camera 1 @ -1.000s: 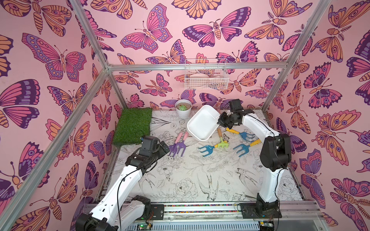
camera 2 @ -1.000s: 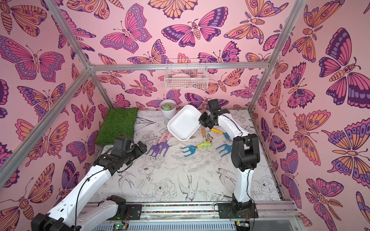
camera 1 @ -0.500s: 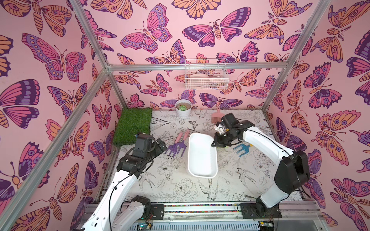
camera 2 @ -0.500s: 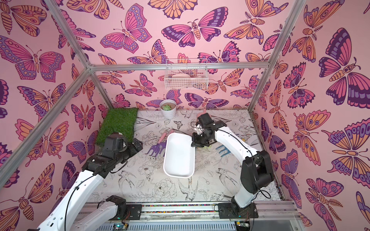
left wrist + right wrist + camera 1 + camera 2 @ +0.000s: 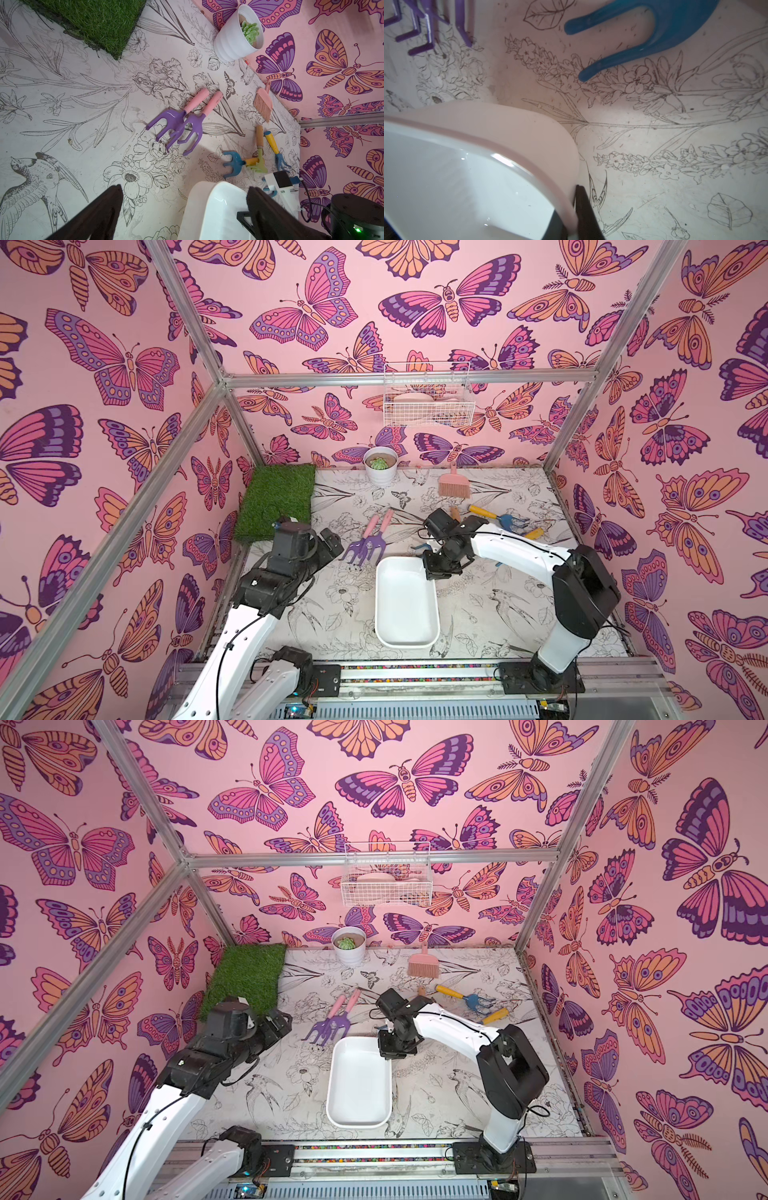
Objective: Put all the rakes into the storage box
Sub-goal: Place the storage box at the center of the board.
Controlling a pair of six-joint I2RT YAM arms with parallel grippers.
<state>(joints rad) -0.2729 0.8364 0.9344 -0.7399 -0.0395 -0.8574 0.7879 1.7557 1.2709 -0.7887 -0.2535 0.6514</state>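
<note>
Currently the right gripper (image 5: 439, 569) is clamped on the far rim of the storage box (image 5: 405, 614); the left gripper (image 5: 329, 542) gapes empty. Near it lies the purple rake (image 5: 373, 549), tines toward the box, handle rearward; the left arm is nearer.

Your table (image 5: 320, 614) (white, flower line drawings) carries a grass mat (image 5: 276, 499), plant pot (image 5: 380, 475), pink brush (image 5: 454, 486), two purple rakes (image 5: 365, 546), blue hand tools (image 5: 512, 521) and the white storage box (image 5: 405, 605).

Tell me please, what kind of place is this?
Probably a robot test booth staged as a garden corner: butterfly-papered walls on an aluminium frame, small garden tools, a potted succulent.
</note>
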